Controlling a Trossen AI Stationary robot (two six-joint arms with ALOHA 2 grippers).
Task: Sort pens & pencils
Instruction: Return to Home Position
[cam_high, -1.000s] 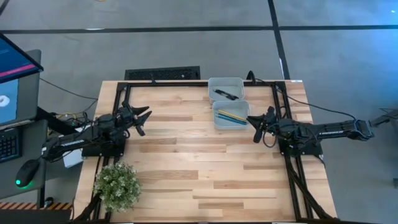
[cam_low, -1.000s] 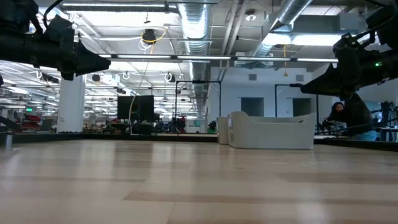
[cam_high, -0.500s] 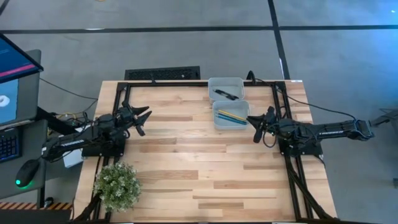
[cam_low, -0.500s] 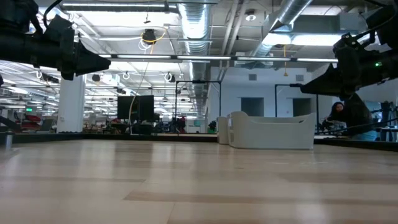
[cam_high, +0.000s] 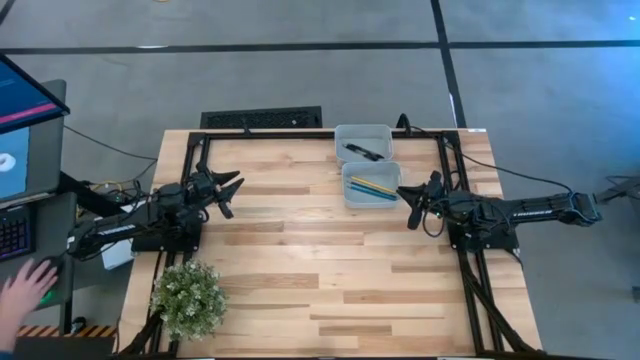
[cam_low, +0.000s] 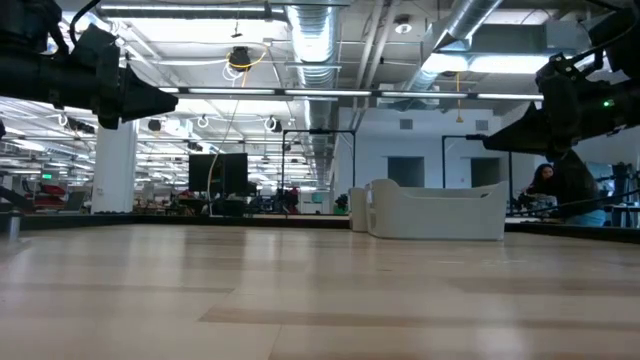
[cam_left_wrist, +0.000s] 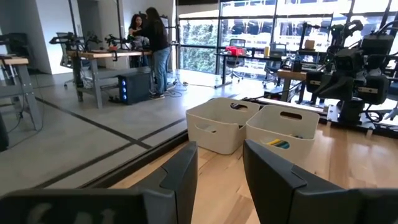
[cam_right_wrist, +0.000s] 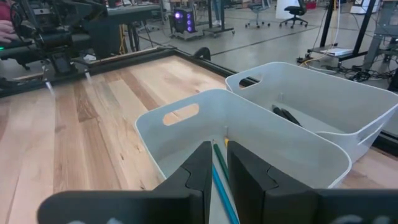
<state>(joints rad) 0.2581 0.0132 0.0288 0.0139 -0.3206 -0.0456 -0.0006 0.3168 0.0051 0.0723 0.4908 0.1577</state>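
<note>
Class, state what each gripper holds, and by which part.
Nothing: the left gripper and the right gripper are both empty.

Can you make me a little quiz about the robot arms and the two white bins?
1. True or false: the pens and the pencils lie mixed together.
2. Where are the pencils? A) in the bin nearest the right gripper; B) in the farther one; C) on the wood.
3. What do the left gripper and the right gripper hold?
Key: 1 false; 2 A; 3 nothing.
</note>
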